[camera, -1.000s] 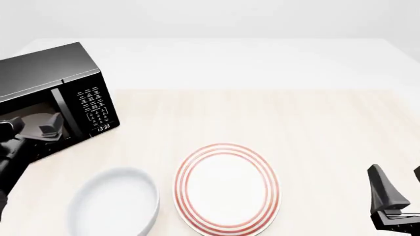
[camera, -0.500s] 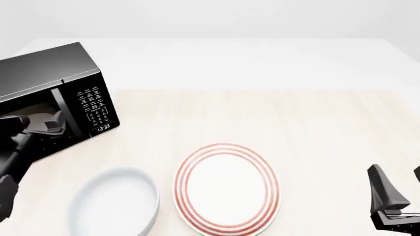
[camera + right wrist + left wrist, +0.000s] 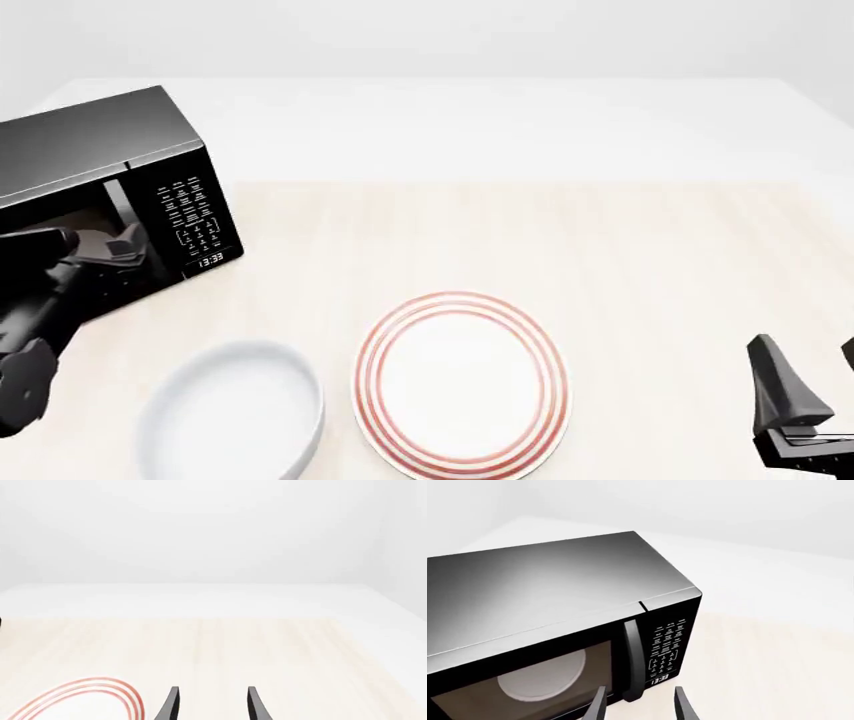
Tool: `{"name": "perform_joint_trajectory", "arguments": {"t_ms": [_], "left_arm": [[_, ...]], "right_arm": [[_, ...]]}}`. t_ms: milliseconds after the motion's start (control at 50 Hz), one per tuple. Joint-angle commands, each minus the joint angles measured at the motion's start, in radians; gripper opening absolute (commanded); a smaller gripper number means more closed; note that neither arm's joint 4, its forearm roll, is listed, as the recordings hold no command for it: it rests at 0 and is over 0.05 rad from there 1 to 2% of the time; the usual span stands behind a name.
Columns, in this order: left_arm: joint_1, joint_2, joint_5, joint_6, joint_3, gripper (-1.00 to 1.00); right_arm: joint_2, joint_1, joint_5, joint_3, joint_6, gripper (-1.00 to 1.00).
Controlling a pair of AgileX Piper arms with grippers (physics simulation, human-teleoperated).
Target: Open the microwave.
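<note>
The glossy black microwave point(image 3: 127, 190) sits at the table's point(image 3: 601, 230) 9 o'clock edge, door closed. Bare wood lies to its right. The left gripper point(image 3: 637, 707) has advanced, fingers spread beside the vertical handle point(image 3: 632, 660). The right gripper point(image 3: 210, 705) idles, spread, at the table's right side.

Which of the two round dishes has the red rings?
The plate at the middle of the table's near edge has red rings round its rim. The bowl to its left, nearer the microwave, is plain white.
</note>
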Motion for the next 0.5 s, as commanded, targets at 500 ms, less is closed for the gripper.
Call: {"name": "perform_joint_trajectory", "arguments": {"t_ms": [500], "left_arm": [[0.0, 0.207, -0.071, -0.031, -0.09, 1.0]], "right_arm": [[0.0, 0.0, 0.0, 0.0, 0.0, 1.0]]}}
